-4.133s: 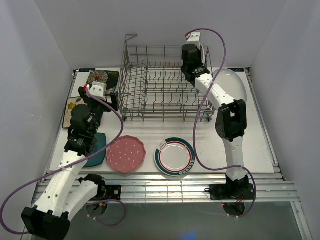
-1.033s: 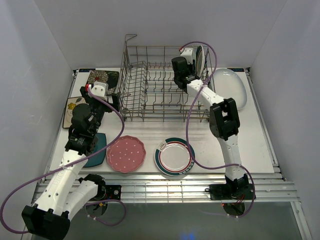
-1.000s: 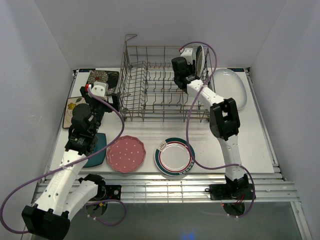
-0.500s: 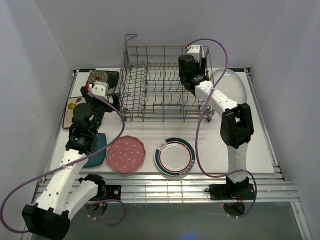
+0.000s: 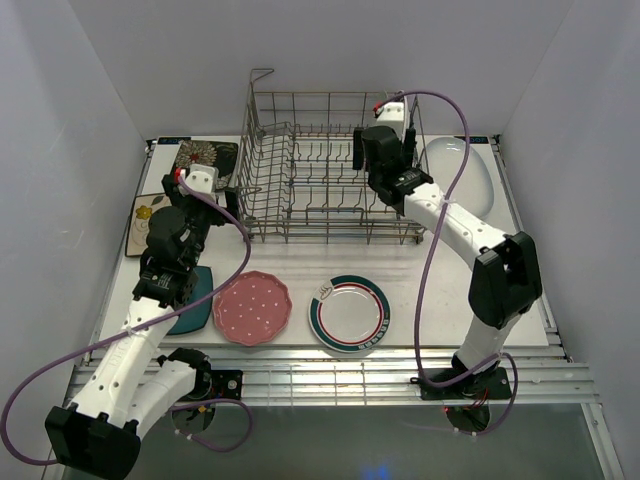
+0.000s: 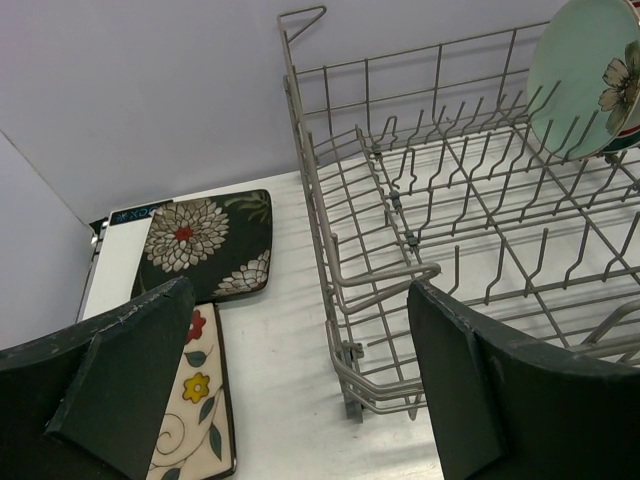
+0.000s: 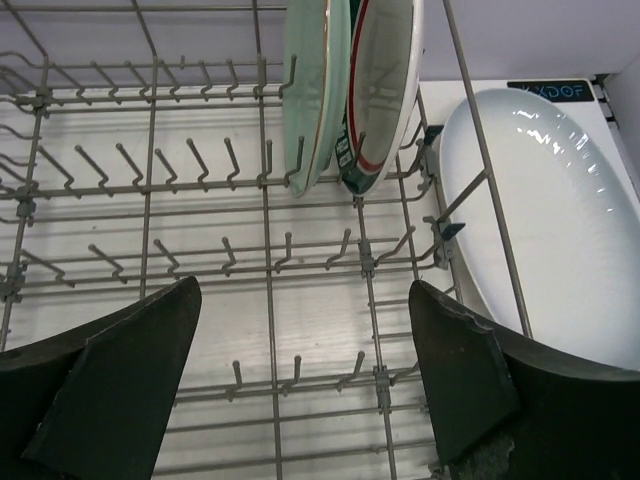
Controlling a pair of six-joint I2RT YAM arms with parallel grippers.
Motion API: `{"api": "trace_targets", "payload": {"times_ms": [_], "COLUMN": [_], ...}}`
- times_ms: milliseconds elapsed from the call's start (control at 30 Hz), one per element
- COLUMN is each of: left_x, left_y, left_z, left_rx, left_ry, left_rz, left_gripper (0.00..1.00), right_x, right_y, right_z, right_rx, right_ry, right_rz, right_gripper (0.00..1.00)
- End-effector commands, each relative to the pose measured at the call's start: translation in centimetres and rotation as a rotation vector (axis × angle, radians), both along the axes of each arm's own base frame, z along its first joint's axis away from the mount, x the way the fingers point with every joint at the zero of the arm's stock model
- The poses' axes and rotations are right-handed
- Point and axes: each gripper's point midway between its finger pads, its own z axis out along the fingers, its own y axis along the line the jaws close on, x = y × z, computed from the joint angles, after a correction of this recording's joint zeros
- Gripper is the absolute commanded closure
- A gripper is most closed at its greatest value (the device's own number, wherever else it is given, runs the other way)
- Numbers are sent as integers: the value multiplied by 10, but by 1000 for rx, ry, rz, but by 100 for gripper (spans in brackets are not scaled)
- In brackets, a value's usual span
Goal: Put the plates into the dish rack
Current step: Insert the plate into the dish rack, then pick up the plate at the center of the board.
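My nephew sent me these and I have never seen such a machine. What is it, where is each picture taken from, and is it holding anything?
Two robot arms bolted to a table, each with a two-finger claw. One picture looks down from above; the other two come from wrist cameras, whose dark bottom shapes are claw fingers. The left claw and right claw are open, empty. The dish rack holds a mint floral plate and a red-and-green-rimmed plate, upright. On the table lie a white oval plate, black floral square, cream floral square, pink dotted plate, green-rimmed plate and dark teal plate.
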Motion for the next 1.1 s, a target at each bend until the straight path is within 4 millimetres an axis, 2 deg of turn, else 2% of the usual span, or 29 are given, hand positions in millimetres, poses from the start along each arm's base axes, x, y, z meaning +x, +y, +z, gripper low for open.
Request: {"api": "trace_targets", "payload": {"times_ms": [0,33,67,100,167,200,300,567,600,667,700,733,833,1000,1067], "left_x": [0,0,0,0,0,0,-1,-5,-5,-4,-4,-4,-4,-8,-9], "left_y": [2,1,1,1,0,0,1,2,3,2,1,1,1,0,0], "left_z": [-2,-1,-1,-2,-1,-3,-1,4,5,3,3,1,1,3,4], "left_rx": [-1,-3,-3,-1,-4,-1,-4,-10,-9,-9,-7,-6,-6,-11,-16], "left_ry": [-4,-5,-5,-6,-5,-1,-5,-24,-26,-21,-20,-16,-17,-18,-20], "left_rz": [11,11,9,8,6,6,11,8,11,9,5,5,5,-6,-13], "left_gripper": [2,2,2,2,2,2,2,2,2,2,2,2,2,2,2], "right_x": [-22,-27,-32,-38,-47,-52,-66,-104,-110,-119,-124,-129,-138,-166,-176], "right_y": [1,3,2,1,-2,-2,-7,-31,-32,-35,-37,-37,-31,-21,-19], "right_z": [22,21,11,17,8,12,6,-7,-4,-10,-5,-12,-9,-35,-37], "right_rx": [100,122,118,134,148,154,160,224,268,274,300,299,315,339,360], "right_ry": [-45,-42,-23,-31,1,0,37,102,97,120,116,137,132,176,176], "right_rz": [13,22,32,38,25,30,8,-152,-171,-170,-171,-158,-69,101,146], "right_gripper": [10,10,10,10,10,10,10,10,10,10,10,10,8,8,8]}}
